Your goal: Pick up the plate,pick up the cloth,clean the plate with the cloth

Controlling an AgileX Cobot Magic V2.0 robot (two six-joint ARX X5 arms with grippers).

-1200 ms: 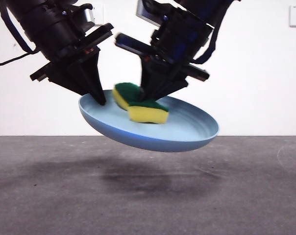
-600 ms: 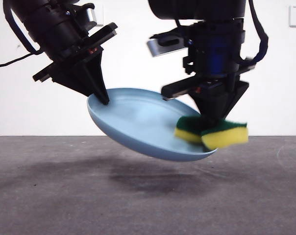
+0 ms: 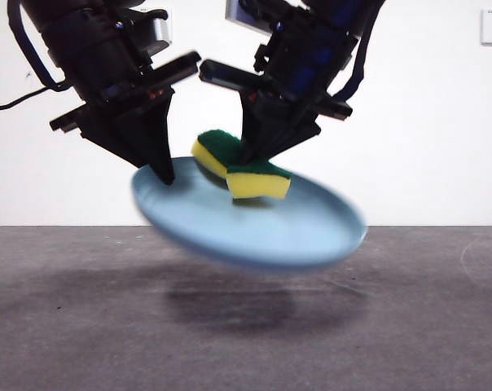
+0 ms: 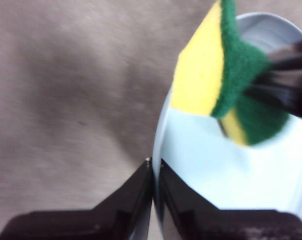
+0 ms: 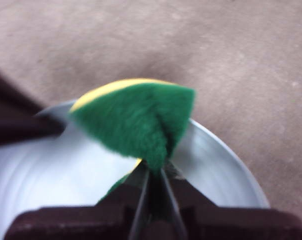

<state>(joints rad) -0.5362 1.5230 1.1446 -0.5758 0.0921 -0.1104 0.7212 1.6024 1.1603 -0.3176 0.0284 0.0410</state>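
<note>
The wide, shallow, round light-blue plastic plate (image 3: 254, 232) hangs in the air above the grey table (image 3: 409, 326), tilted and blurred, with its dark shadow on the table surface directly beneath it. The left claw (image 4: 154, 167) has its 2 black jaws pressed together on the plate's rim, one jaw on each face of the edge; in the front view this claw (image 3: 163, 173) comes down from the upper left and pinches the plate at its raised side.

The small rectangular yellow sponge block with a dark green scouring top layer (image 3: 239, 167) sits over the inside of the plate, near the gripped side; whether its yellow underside touches the plate surface is hard to tell. The right claw (image 5: 154, 172) is clamped on the sponge, its jaws squeezing the green layer so that it bulges and folds between them. In the front view this claw (image 3: 250, 156) reaches down from the top centre, just beside the left one but apart from it.
</note>
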